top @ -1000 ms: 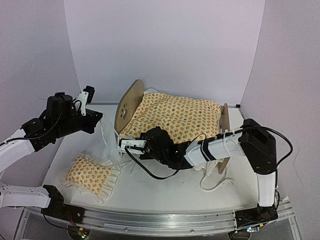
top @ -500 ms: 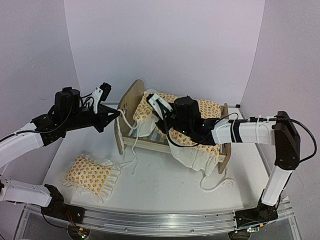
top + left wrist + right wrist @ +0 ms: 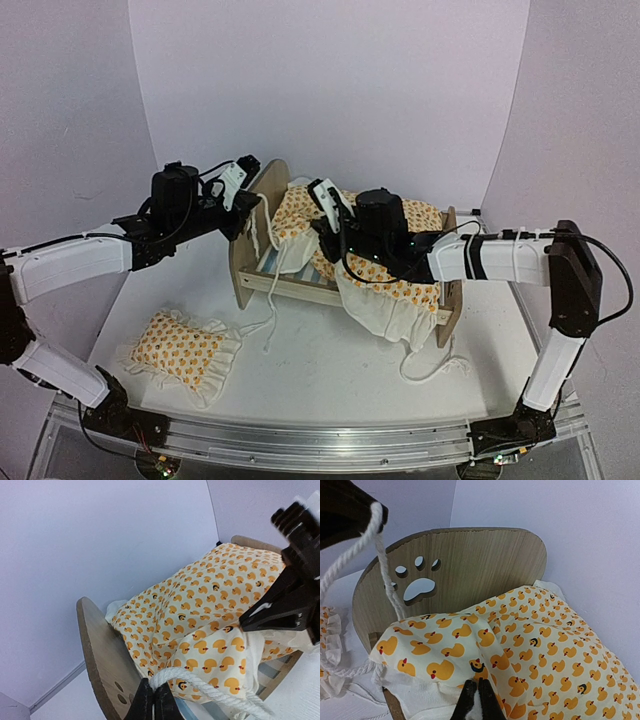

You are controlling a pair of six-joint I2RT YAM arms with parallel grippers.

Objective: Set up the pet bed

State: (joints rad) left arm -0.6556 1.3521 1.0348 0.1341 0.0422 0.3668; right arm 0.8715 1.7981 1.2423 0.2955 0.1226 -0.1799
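The pet bed (image 3: 262,205) stands mid-table, its paw-print headboard to the left and its footboard (image 3: 449,262) to the right. A strip of striped mattress (image 3: 318,268) shows under the lifted cover. The orange duck-print blanket (image 3: 400,225) lies over the bed and hangs off the near side. My right gripper (image 3: 322,192) is shut on the blanket's edge (image 3: 440,667) and holds it up by the headboard (image 3: 470,560). My left gripper (image 3: 248,172) is shut on a white cord (image 3: 200,685) that hangs down beside the headboard (image 3: 100,645).
The small ruffled pillow (image 3: 183,349) lies on the table at the front left. Loose white cord trails on the table before the bed (image 3: 266,322) and in a loop by the footboard (image 3: 432,370). White walls close in at the back and on both sides.
My right gripper pulled the blanket's near edge up from the bed's front and away from the headboard. My left arm swung right to the headboard, lifting the white cord.
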